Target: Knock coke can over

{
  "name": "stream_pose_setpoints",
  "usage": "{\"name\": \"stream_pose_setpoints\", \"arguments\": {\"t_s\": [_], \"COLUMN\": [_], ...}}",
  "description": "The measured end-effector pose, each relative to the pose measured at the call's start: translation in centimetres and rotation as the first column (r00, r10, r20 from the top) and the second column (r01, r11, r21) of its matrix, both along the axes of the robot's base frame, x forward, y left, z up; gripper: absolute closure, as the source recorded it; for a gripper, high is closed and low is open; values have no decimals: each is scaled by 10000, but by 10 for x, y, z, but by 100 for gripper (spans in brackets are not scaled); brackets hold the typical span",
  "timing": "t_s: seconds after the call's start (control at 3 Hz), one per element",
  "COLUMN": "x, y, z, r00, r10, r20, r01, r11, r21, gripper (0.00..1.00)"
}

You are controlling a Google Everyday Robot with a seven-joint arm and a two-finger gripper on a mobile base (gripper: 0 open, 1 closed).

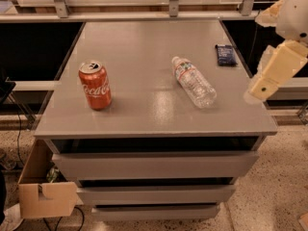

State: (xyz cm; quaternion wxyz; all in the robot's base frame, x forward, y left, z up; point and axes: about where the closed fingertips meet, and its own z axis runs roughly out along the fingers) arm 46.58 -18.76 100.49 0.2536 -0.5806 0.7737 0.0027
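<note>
The red coke can (95, 86) with white script and a silver top stands upright on the left part of the grey cabinet top (144, 47). My gripper (273, 73) is a cream-coloured shape at the right edge of the camera view. It hangs beside the cabinet's right edge, far to the right of the can and touching nothing.
A clear plastic water bottle (193, 81) lies on its side in the middle right of the top. A small dark blue packet (225, 54) lies near the back right edge. A cardboard box (45, 194) sits on the floor at the left. Drawers (154, 165) run below the top.
</note>
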Motion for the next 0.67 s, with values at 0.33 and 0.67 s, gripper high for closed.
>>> {"name": "stream_pose_setpoints", "arguments": {"t_s": [0.33, 0.67], "x": [27, 27], "y": [47, 47], "z": [11, 11], "r00": [9996, 9996], "r10": [218, 218], "r20": [178, 181], "r01": [-248, -248], "r11": [9813, 9814], "r21": [1910, 1902], "gripper": [0, 0]}}
